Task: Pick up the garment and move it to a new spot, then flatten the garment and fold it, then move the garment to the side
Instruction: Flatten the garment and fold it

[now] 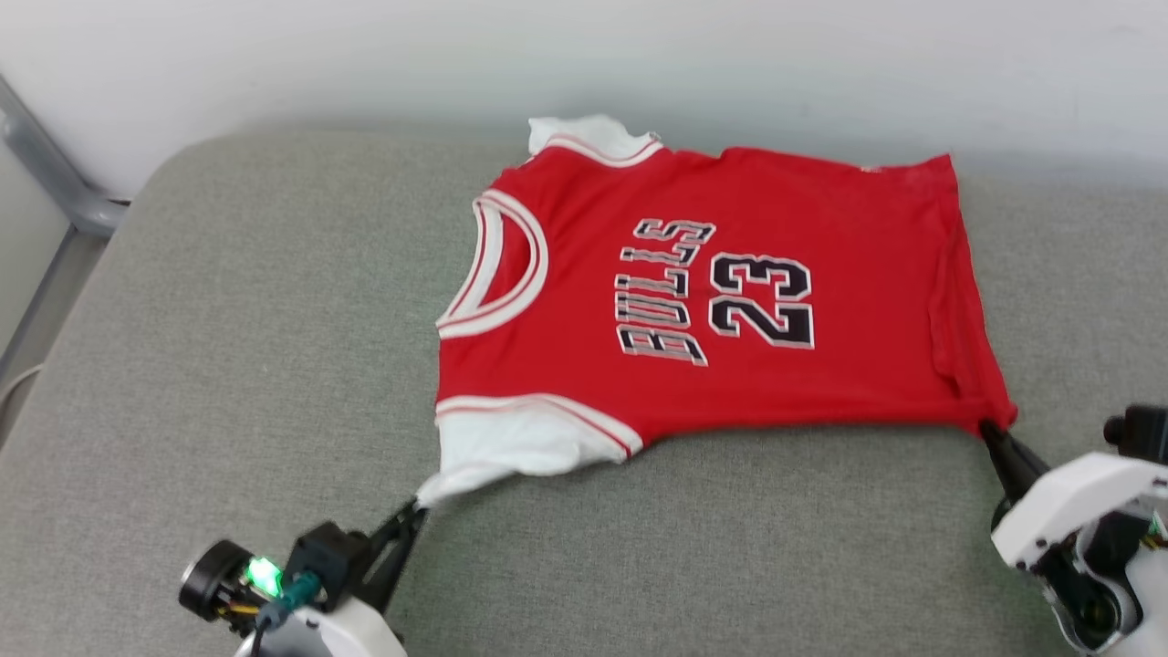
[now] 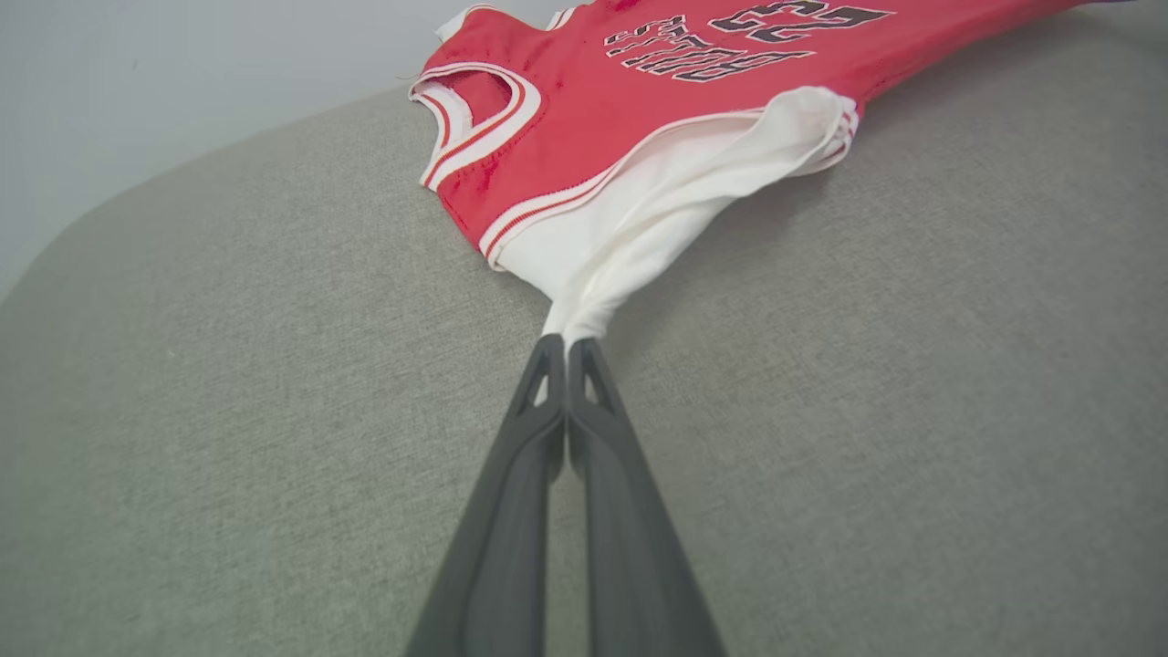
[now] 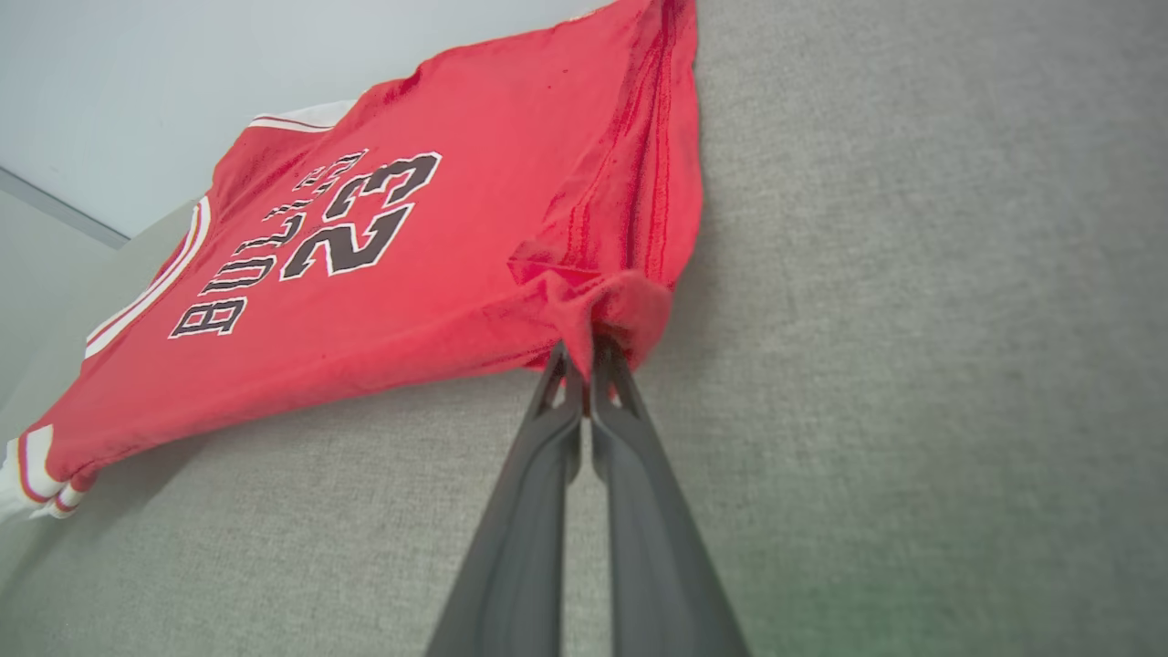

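Observation:
The garment, a red jersey with white sleeves and black "BULLS 23" lettering, lies spread face up across the grey cushion, neck to the left and hem to the right. My left gripper is shut on the tip of the near white sleeve, which is pulled to a point at my fingertips. My right gripper is shut on the near red hem corner, bunched at its fingertips. The near edge of the garment is stretched between both grips and lifted slightly off the cushion.
The grey cushion extends wide to the left and toward me. A pale wall runs behind it. A grey metal bar stands at the far left corner.

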You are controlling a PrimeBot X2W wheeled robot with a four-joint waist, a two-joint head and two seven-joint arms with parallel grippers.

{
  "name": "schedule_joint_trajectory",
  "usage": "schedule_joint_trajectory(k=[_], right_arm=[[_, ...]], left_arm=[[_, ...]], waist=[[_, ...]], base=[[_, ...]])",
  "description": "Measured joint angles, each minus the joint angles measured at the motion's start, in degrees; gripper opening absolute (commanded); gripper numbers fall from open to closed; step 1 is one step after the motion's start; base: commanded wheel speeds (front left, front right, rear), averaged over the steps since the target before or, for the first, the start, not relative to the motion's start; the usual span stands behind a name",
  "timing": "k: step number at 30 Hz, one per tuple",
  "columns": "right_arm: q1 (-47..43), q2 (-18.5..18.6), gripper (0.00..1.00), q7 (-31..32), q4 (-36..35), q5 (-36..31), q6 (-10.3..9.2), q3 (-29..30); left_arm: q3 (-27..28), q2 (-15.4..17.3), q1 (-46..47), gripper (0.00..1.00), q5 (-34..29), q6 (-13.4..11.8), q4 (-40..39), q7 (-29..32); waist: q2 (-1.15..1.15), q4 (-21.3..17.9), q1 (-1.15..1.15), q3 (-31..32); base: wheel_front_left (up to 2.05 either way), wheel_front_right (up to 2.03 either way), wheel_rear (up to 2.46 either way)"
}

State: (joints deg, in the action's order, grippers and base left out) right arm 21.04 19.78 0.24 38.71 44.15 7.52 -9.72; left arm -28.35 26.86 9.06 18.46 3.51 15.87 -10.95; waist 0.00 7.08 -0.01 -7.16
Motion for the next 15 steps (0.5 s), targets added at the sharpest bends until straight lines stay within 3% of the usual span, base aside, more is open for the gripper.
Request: schedule_joint_trajectory(k=[8, 15], right_arm=[[-10.0, 1.4, 0.00, 6.0, -7.4, 5.0, 0.00, 0.7], [-20.4, 3.8, 0.00, 11.3, -16.5, 5.6, 0.00, 2.6]], left_arm=[[-2.8, 3.6, -7.7, 0.00, 1.4, 1.5, -6.8, 1.8], [-3.1, 7.0, -15.4, 0.00, 3.5, 0.8, -13.1, 4.9]], waist=[[0.00, -0.1, 0.00, 4.5], [0.00, -1.0, 0.00, 7.2]], base=[[0.00, 0.00, 0.00], [0.00, 0.00, 0.00]])
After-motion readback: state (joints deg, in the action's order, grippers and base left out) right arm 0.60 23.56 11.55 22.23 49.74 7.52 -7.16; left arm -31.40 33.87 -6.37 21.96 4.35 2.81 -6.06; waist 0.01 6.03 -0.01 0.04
